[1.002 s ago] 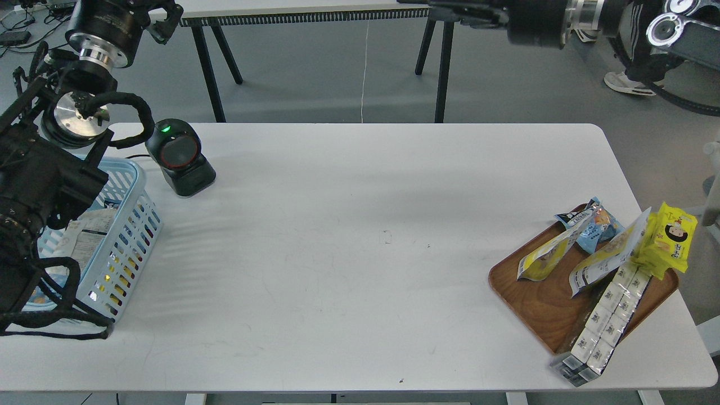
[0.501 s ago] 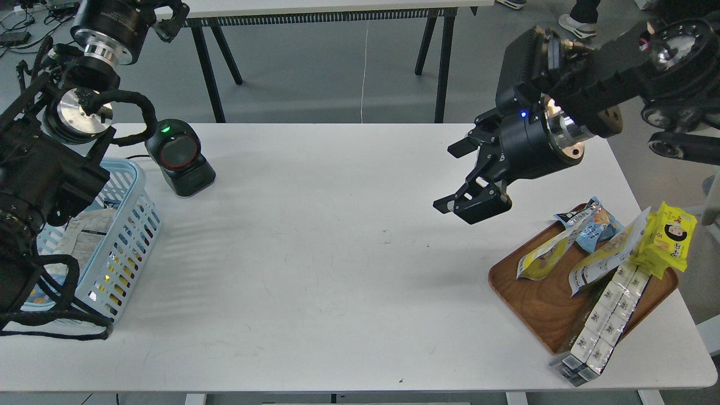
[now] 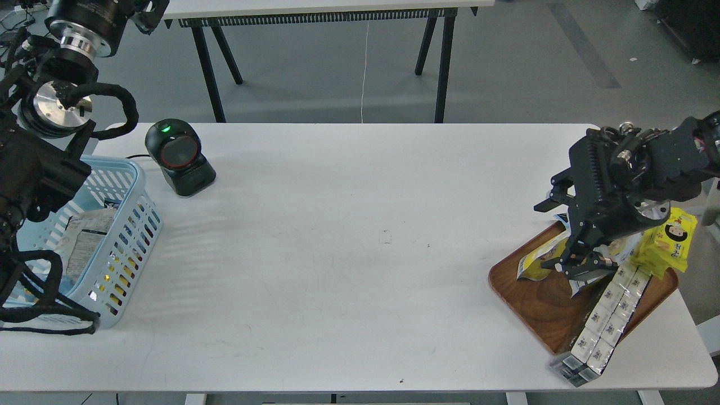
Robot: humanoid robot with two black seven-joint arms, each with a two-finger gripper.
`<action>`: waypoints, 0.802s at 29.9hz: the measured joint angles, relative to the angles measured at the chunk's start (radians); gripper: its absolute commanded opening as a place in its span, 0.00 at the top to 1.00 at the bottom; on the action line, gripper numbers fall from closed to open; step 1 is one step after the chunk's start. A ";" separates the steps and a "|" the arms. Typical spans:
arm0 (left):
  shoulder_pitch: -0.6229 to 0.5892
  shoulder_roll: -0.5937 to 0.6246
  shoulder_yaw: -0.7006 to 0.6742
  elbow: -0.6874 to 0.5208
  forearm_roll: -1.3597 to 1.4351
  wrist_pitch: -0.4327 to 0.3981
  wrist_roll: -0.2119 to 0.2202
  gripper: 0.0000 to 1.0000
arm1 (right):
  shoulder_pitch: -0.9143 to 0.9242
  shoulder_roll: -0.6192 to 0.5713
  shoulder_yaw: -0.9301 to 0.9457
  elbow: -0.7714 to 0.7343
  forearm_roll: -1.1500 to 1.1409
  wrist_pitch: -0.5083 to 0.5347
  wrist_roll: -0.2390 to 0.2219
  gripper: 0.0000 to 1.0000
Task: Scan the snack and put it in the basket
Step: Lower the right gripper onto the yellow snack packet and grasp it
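The right gripper (image 3: 582, 264), angled down over the wooden tray (image 3: 540, 298), has its dark fingers spread around a glossy yellow-and-white snack (image 3: 537, 261). Far to its left stands the slotted blue basket (image 3: 126, 225); the left gripper's state is unclear.

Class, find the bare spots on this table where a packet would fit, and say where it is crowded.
Bare: the wide middle of the table, between the scanner and the wooden tray. Crowded: the tray, piled with packets under the right gripper, and the basket corner.
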 measured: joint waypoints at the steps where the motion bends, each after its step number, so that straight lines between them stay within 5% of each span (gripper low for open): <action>1: -0.002 0.000 0.000 0.000 0.000 0.000 0.000 0.00 | -0.013 -0.006 -0.002 -0.003 -0.011 -0.001 0.000 0.07; 7: 0.003 -0.004 0.000 0.001 0.000 0.000 -0.003 0.00 | -0.069 -0.010 0.003 -0.081 -0.024 -0.005 0.000 0.13; 24: -0.003 -0.004 0.000 0.004 0.000 0.000 -0.003 0.00 | -0.202 0.048 0.116 -0.235 -0.020 -0.004 0.000 0.70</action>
